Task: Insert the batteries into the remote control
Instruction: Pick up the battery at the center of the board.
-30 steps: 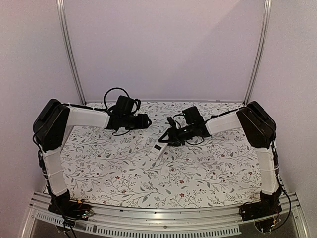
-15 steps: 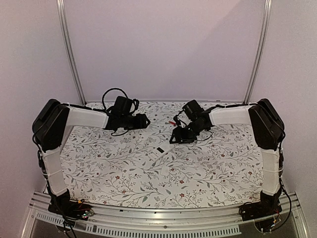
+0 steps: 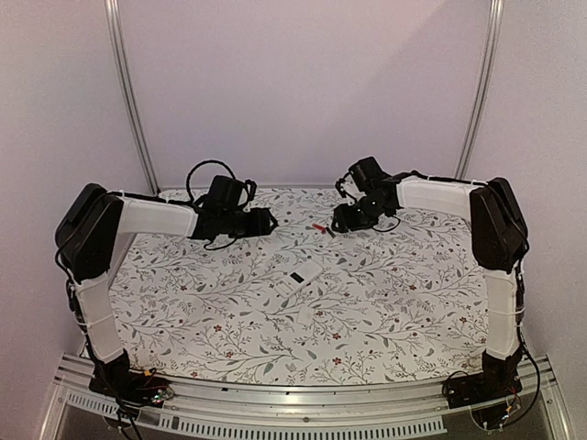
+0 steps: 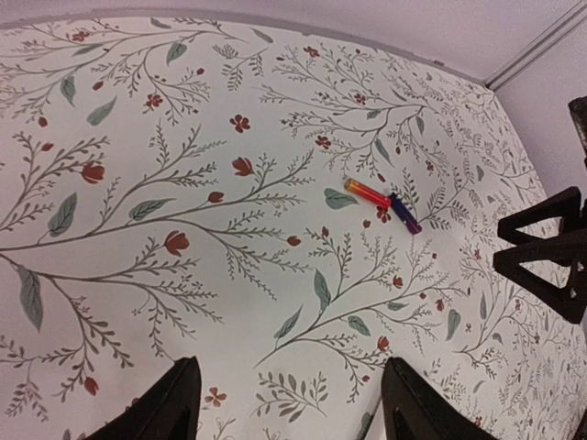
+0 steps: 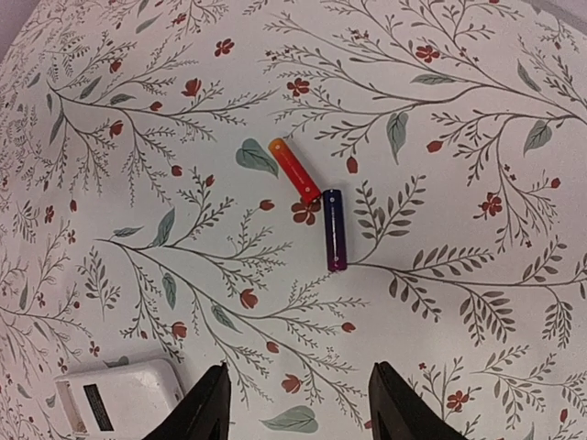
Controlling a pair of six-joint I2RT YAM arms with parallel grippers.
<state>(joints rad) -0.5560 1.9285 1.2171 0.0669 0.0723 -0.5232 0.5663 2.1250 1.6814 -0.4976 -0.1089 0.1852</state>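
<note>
Red-orange battery (image 5: 294,170) and purple battery (image 5: 334,229) lie just beside each other ahead of right gripper (image 5: 299,368), released and empty: straddle one crosswise, then pinch. Left gripper (image 4: 292,363) also released.

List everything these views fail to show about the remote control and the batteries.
- Remote control: in the top view it is too small to tell whether its battery bay is open. The right wrist view cuts it off at the bottom-left edge, so only part of it shows.
- Batteries: the polarity marks are too small in every view, and the top view shows only a red speck and a dark one.
- Small white piece beside the remote: seen in the top view only, too small to identify.
</note>
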